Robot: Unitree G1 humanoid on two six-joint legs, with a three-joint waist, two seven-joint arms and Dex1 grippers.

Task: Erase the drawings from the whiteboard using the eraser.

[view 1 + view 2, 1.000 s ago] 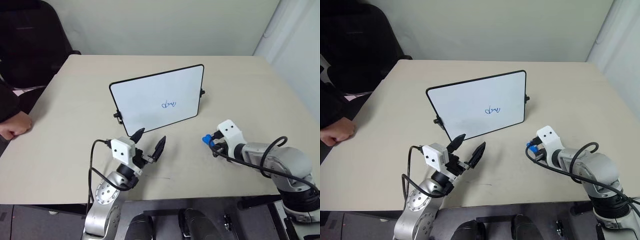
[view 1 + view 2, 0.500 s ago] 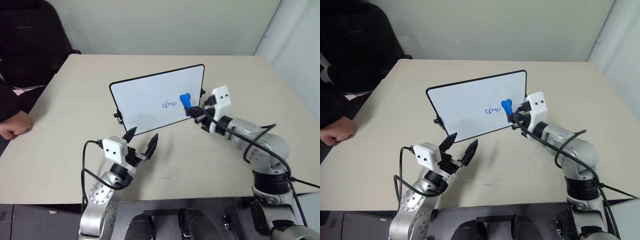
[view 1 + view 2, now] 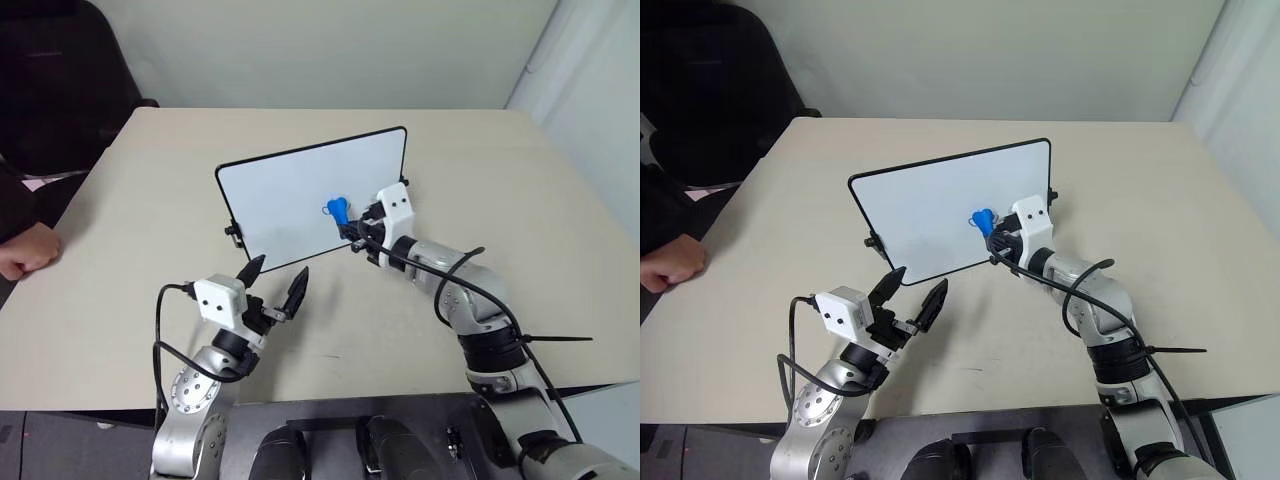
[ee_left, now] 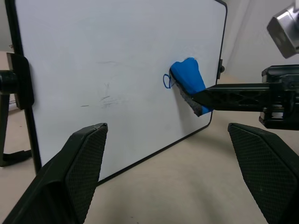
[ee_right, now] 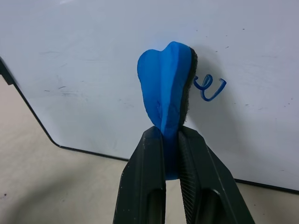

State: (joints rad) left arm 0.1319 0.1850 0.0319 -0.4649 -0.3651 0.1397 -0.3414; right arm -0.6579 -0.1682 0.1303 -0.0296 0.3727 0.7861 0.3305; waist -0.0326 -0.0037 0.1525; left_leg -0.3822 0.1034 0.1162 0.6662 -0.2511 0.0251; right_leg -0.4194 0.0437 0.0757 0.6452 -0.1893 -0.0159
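Right gripper (image 5: pixel 170 140), fingers clamped on a chunky bright blue eraser (image 5: pixel 166 95), presses it against blue scribbled drawings (image 5: pixel 209 88) on the black-framed white whiteboard (image 3: pixel 290 190); left gripper (image 3: pixel 272 285) is open, empty.

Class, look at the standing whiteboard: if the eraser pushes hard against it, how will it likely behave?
The whiteboard stands tilted on small side feet, so it could tip or slide backward. The right gripper presses the eraser near mid-height, not the top, so leverage seems moderate. Nothing braces it; the left gripper hangs open, apart.

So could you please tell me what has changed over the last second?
The right claw, shut on the eraser, swung from the table up to the whiteboard, pressing it over the drawings; part of the scribble is already covered or gone. The left claw stayed open, and the whiteboard stayed put.
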